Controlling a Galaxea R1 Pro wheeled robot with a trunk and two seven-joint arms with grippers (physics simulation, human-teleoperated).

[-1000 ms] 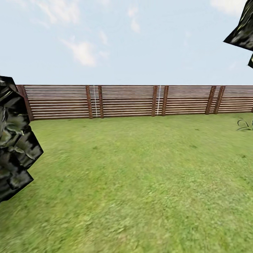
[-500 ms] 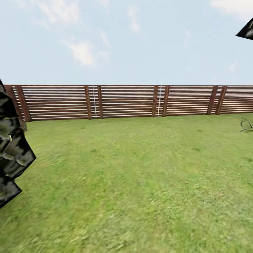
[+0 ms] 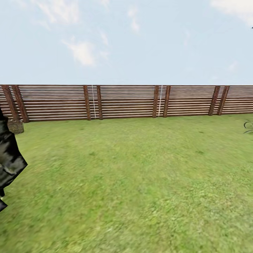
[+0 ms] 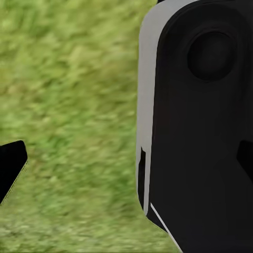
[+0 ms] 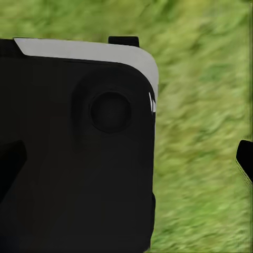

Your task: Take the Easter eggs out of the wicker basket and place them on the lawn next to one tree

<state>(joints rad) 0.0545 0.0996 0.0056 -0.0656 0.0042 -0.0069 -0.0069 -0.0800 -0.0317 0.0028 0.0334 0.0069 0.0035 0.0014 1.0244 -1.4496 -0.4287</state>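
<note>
Open garden under a pale blue sky with thin clouds. Wide lawn [image 3: 133,182] of mottled green grass, running back to a brown slatted wooden fence [image 3: 126,101] across the whole head view. Dark, blocky green-black foliage [image 3: 8,158] cutting in at the left edge, with a small grey-brown stump or stone [image 3: 15,125] just above it near the fence foot. A few thin curved plant blades [image 3: 248,127] at the right edge. Blurred grass beneath each wrist camera. Black and grey robot body [image 4: 200,126] close beside the left arm's camera, a dark finger tip [image 4: 10,167] at the frame edge; likewise a black casing [image 5: 74,147] by the right. Cannot tell how far either gripper is spread, or whether anything is held.
</note>
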